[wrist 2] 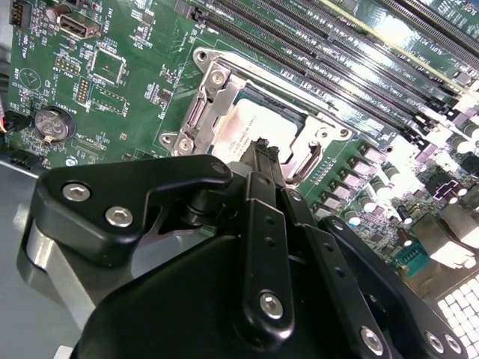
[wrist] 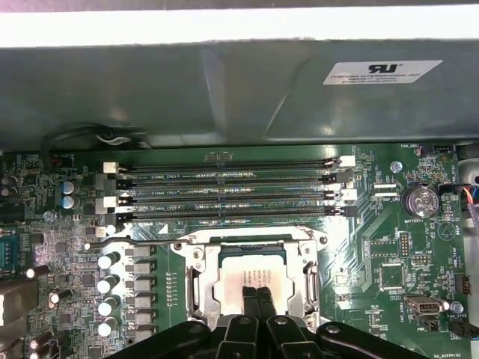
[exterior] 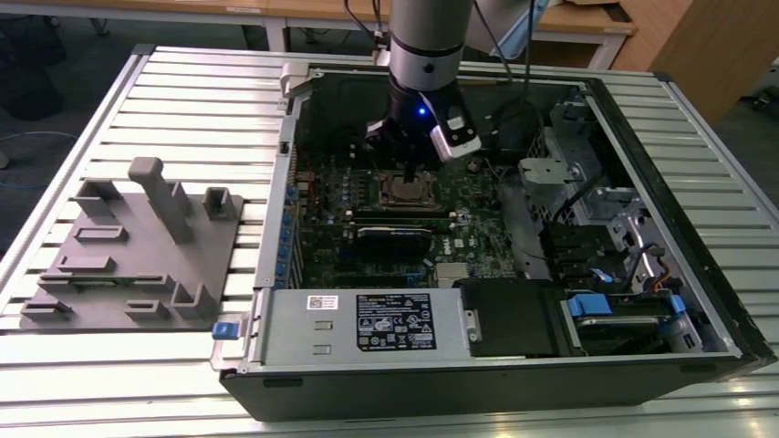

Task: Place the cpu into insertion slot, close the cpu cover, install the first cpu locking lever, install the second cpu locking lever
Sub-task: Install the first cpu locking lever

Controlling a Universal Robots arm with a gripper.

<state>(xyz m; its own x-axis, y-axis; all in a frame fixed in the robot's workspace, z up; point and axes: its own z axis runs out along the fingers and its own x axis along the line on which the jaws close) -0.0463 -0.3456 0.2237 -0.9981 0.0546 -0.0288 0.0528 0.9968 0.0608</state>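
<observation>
Gripper (wrist: pixel 257 293) fingers pressed together, nothing btwn them, tips pointing down at the cpu (wrist: pixel 238 271) top; can't tell if touching. Cpu lies flat in the insertion slot (exterior: pixel 408 190), metal face up. It's square, edges parallel to the long black memory slots (wrist: pixel 224 187). Cpu cover (wrist: pixel 196 288) lies flat, framing it. Arm (exterior: pixel 426 46) drops near-vertical from exterior view's top centre into the open PC case (exterior: pixel 274 228).

table (exterior: pixel 182 100): slatted metal | wooden desks (exterior: pixel 305 9) beyond | floor (exterior: pixel 159 32): dark | wooden cabinet (exterior: pixel 706 46), exterior view's right
</observation>
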